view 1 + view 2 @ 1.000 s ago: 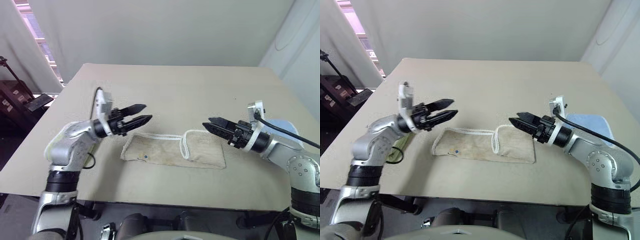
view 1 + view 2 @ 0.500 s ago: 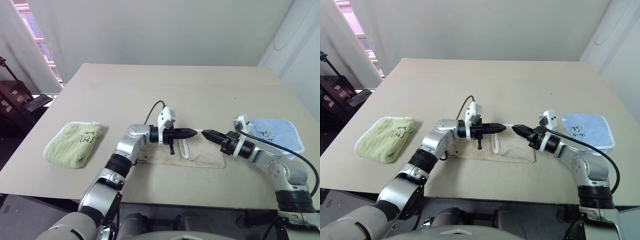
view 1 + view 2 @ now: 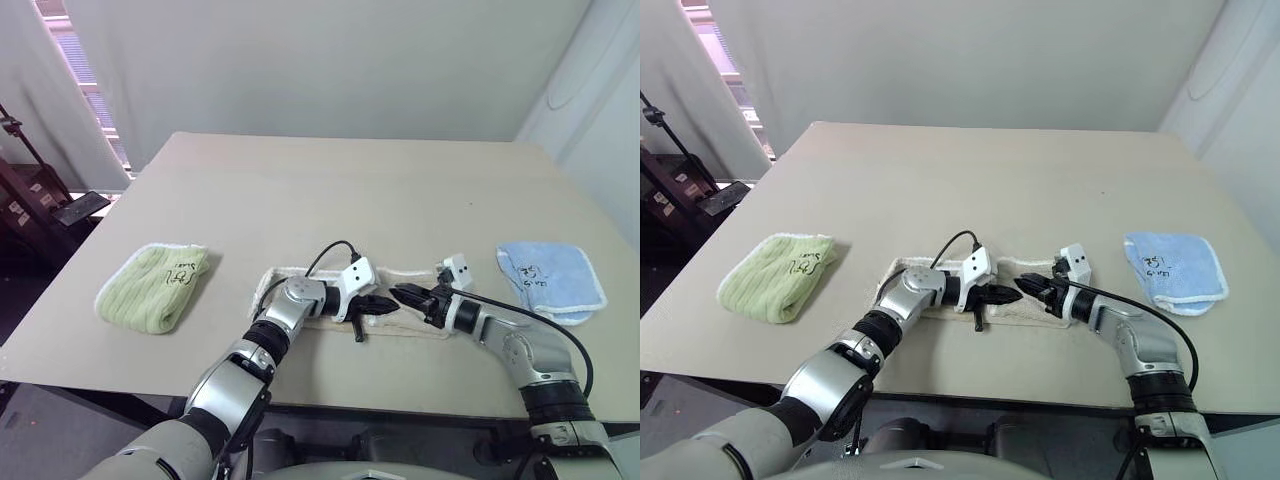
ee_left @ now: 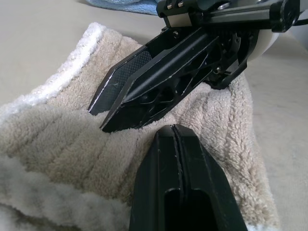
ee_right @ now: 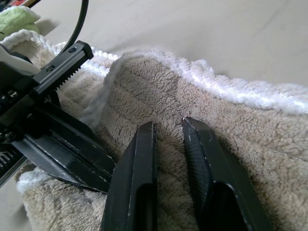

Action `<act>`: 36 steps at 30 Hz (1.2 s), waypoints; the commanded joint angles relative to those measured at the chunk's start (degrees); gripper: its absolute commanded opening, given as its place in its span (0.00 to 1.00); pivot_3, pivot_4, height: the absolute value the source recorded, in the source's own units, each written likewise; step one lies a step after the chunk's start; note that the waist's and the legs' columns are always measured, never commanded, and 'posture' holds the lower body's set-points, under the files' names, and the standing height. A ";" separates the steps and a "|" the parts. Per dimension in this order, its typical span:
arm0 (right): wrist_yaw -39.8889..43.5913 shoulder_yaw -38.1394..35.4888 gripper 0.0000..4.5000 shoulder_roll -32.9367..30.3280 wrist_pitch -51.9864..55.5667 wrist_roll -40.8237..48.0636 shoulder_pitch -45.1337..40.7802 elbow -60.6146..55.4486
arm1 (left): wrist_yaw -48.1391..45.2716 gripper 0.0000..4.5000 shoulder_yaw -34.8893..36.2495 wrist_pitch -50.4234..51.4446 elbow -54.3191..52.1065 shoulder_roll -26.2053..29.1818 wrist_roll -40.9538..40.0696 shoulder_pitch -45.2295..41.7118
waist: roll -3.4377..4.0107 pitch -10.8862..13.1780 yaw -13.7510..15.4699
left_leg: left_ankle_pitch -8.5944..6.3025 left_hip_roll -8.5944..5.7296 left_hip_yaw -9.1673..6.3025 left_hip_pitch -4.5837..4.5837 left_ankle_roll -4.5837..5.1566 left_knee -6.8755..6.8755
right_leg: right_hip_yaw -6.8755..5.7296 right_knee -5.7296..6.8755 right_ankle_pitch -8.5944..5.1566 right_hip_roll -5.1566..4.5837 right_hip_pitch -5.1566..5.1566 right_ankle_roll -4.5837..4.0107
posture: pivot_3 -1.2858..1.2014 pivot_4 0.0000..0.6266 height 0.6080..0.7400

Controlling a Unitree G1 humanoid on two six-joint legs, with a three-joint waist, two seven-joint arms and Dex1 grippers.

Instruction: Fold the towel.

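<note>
The beige towel (image 3: 285,278) with white corded edging lies folded into a strip near the table's front edge. My left gripper (image 3: 388,303) lies low across the strip, pointing right. It is shut, with its joined tips (image 4: 174,132) resting on the pile and no cloth between them. My right gripper (image 3: 397,292) comes in from the right and meets it tip to tip over the towel's right half. The right fingers (image 5: 144,159) stand a narrow gap apart and dig into the fleece, with a ridge of towel (image 5: 231,125) between the tips just inside the white edge.
A light green folded towel (image 3: 150,288) lies at the table's left, a light blue one (image 3: 550,280) at the right. A black cable (image 3: 325,255) loops over the beige towel from my left wrist. Dark furniture stands past the table's left edge.
Both arms came down from above onto the towel. The left swung right across the strip and shut its fingers. The right gripper narrowed as its tips sank into the pile.
</note>
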 commanded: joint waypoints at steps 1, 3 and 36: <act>-0.08 1.03 0.20 0.45 0.03 -1.68 0.03 1.25 | -1.45 0.00 0.25 1.18 1.53 0.27 1.38 0.39 | 0.00 -0.03 -0.06 | 0.00 0.00 0.00 0.02 0.00 0.00 | 0.00 0.00 0.00 0.00 0.02 0.00 | 0.52 0.00 0.88; 0.56 -0.22 0.20 0.20 1.01 -0.16 -0.25 -0.16 | -2.93 0.00 1.53 2.41 -0.19 0.68 -0.07 -0.22 | 0.00 -0.03 -0.11 | 0.00 0.00 0.00 0.02 0.00 0.00 | 0.00 0.00 0.01 0.00 0.03 0.00 | 0.52 0.00 0.88; 1.48 -4.95 0.21 -3.78 13.90 15.02 -6.33 -20.24 | 28.01 1.00 44.25 92.50 -84.14 20.33 -47.22 28.53 | 0.32 0.17 -0.17 | 0.21 0.00 -0.02 -0.83 0.05 0.08 | 0.01 0.25 0.13 0.02 -0.62 0.14 | 0.52 0.00 0.88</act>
